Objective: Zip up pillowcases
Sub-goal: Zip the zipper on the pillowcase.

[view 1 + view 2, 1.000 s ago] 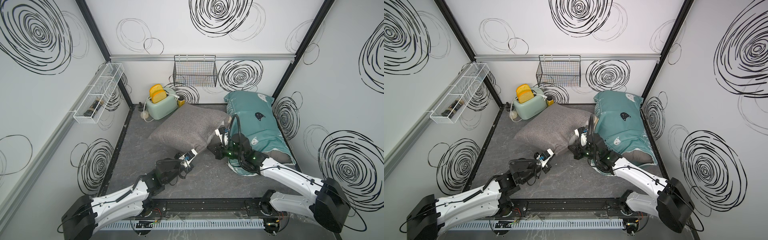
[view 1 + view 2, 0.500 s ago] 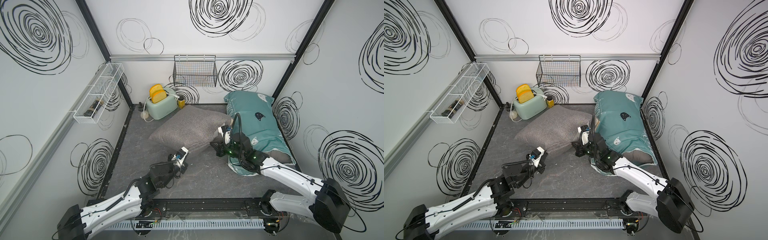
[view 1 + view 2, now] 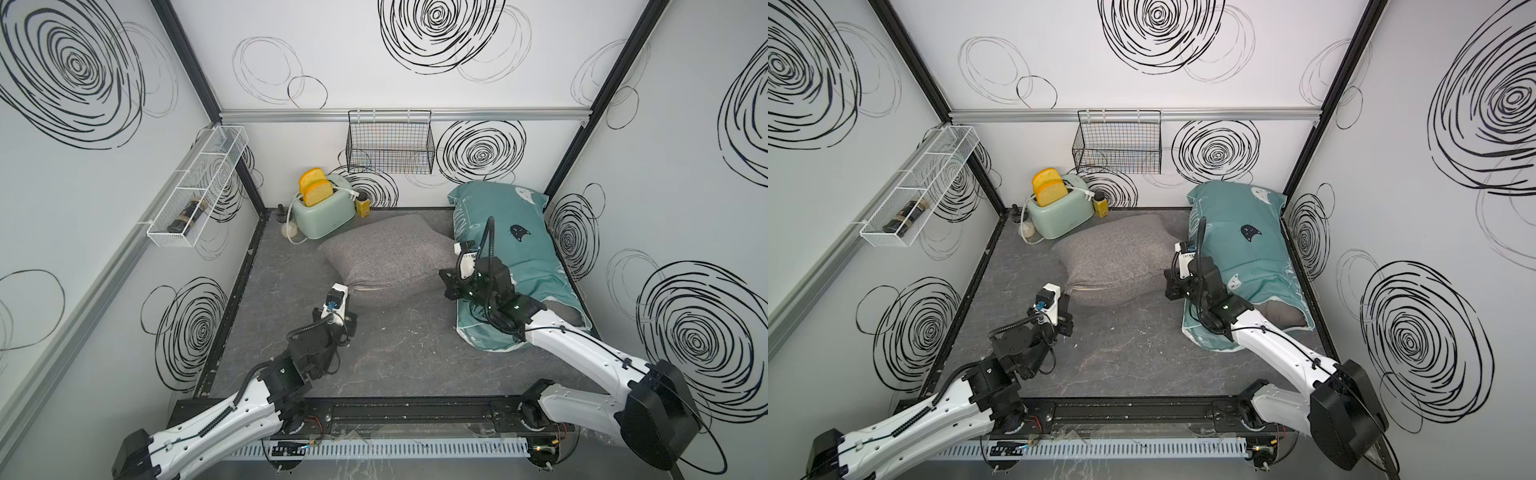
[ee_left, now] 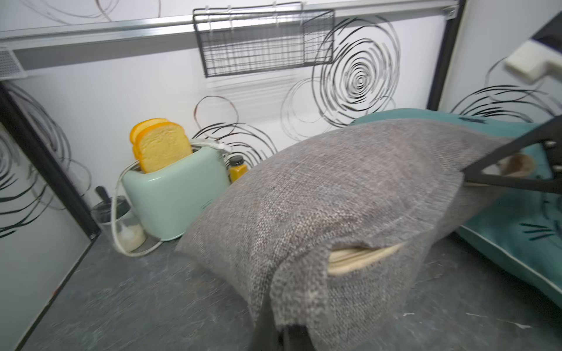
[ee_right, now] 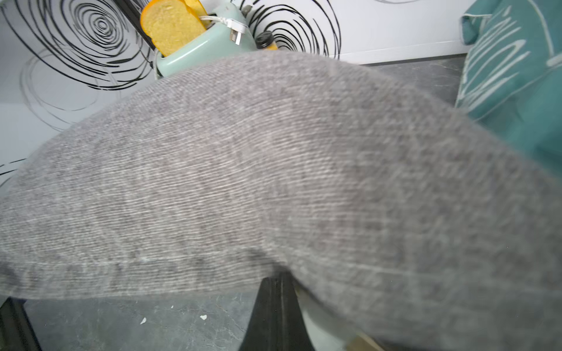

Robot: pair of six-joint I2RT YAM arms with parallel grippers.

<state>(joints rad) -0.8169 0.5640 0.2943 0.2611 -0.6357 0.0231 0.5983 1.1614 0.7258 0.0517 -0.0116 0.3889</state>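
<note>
The left end effector point(image 4: 275, 334) is clamped shut on a near corner of the grey pillowcase point(image 3: 390, 257); the right end effector point(image 5: 276, 304), closed too, seems to pinch the other near corner. The teal pillowcase point(image 3: 519, 257) lies just right of it. Bare counter point(image 3: 395, 357) spreads in front.

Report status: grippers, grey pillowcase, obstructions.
Left gripper and right gripper both shut on grey pillowcase near corners. Zip gap open, cream inner pillow showing. Teal pillowcase under right arm.
</note>
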